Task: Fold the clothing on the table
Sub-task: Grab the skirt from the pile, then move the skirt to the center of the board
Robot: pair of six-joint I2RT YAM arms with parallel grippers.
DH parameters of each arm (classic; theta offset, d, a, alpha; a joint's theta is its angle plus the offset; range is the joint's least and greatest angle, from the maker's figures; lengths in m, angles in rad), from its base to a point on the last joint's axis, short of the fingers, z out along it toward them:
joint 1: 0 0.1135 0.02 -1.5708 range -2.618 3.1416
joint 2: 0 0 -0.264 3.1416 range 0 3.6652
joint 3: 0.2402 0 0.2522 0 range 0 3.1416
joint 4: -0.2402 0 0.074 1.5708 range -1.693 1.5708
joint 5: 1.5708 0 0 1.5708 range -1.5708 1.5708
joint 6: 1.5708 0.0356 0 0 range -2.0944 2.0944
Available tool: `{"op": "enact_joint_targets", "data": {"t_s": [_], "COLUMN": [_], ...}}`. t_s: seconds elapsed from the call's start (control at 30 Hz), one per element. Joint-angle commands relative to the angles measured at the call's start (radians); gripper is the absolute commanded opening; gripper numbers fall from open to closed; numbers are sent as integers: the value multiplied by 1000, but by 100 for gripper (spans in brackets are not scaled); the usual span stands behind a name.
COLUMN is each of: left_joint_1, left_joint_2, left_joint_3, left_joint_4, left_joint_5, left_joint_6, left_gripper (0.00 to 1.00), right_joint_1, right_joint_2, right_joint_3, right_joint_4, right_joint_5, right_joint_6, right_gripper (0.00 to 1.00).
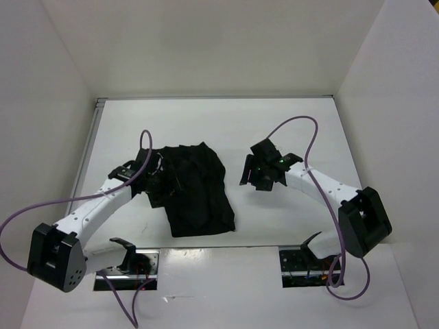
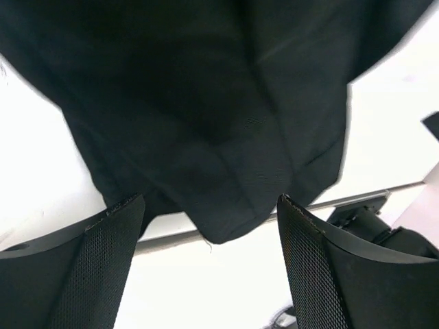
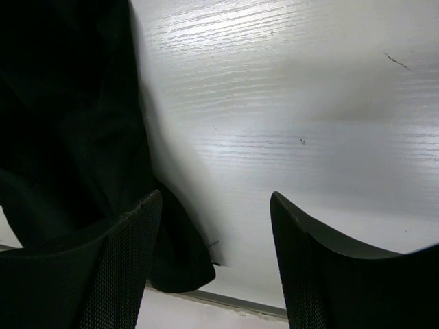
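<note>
You had the black, soft fabric garment (image 1: 197,190) lying on the plain white desk (image 1: 295,123), a little left of the middle. It was bunched into a rough oblong with a rumpled far end and a straighter near hem. In the left wrist view its cloth (image 2: 206,103) looked matte and limp, crossed by a few long parallel creases, with one pointed corner reaching toward the camera.

Your left gripper (image 1: 152,173) sat at the garment's left edge with its jaws spread wide. Its mesh-textured black fingers (image 2: 103,267) flanked that corner without pinching it (nothing was held).

Your right gripper (image 1: 264,175) stood just beside the garment's right edge, jaws only part open and empty. From its wrist camera the curved, dimpled fingers (image 3: 322,274) framed bare desk with a fine, wood-like grain (image 3: 309,103). The dark fabric (image 3: 62,137) filled the left side, its edge passing behind the left finger.

A thin metal rail (image 1: 88,147) ran along the desk's left side.
</note>
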Motion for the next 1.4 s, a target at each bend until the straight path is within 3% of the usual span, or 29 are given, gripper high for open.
{"op": "enact_joint_targets", "data": {"t_s": [0.0, 0.2, 0.3, 0.5, 0.6, 0.63, 0.77, 0.9, 0.93, 1.0, 1.07, 1.13, 1.23, 1.37], "left_joint_1": [-33, -66, -66, -86, -107, -107, -132, -196, -233, -257, -241, -221, -187, -83], "left_joint_2": [20, 88, 125, 267, 309, 333, 407, 621, 683, 717, 726, 703, 596, 391], "left_joint_3": [-46, -46, -34, 150, 173, 191, 314, 792, 1025, 1222, 1392, 1426, 1329, 982], "left_joint_4": [-5, 4, 68, 120, 121, 121, 142, 78, 25, -45, -60, -74, -39, 59], "left_joint_5": [11, 11, -7, -7, -7, -7, 2, 80, 80, 70, 169, 208, 220, 220], "left_joint_6": [-114, -123, -123, -105, -96, -85, -7, 140, 165, 200, 211, 211, 223, 199], "left_gripper": [85, 85, 76, 32, 2, 0, 0, 0, 0, 0, 0, 0, 0, 0], "right_joint_1": [7, 7, 7, 7, 7, 7, 7, -2, -2, -11, -20, -31, -40, -92], "right_joint_2": [22, 63, 72, 63, 45, 45, -10, -49, -58, -101, -176, -245, -415, -572], "right_joint_3": [51, 97, 98, 98, 98, 107, 107, 127, 136, 148, 159, 168, 159, 133], "right_joint_4": [-45, -88, -88, -77, -77, -86, -86, -119, -143, -169, -215, -226, -212, -166], "right_joint_5": [16, 25, 16, 7, 21, 37, 100, 220, 246, 338, 428, 485, 583, 602], "right_joint_6": [-24, -56, -69, -78, -78, -78, -66, -7, 23, 57, 101, 146, 186, 157], "right_gripper": [70, 70, 70, 70, 70, 70, 70, 70, 70, 70, 71, 71, 71, 71]}}
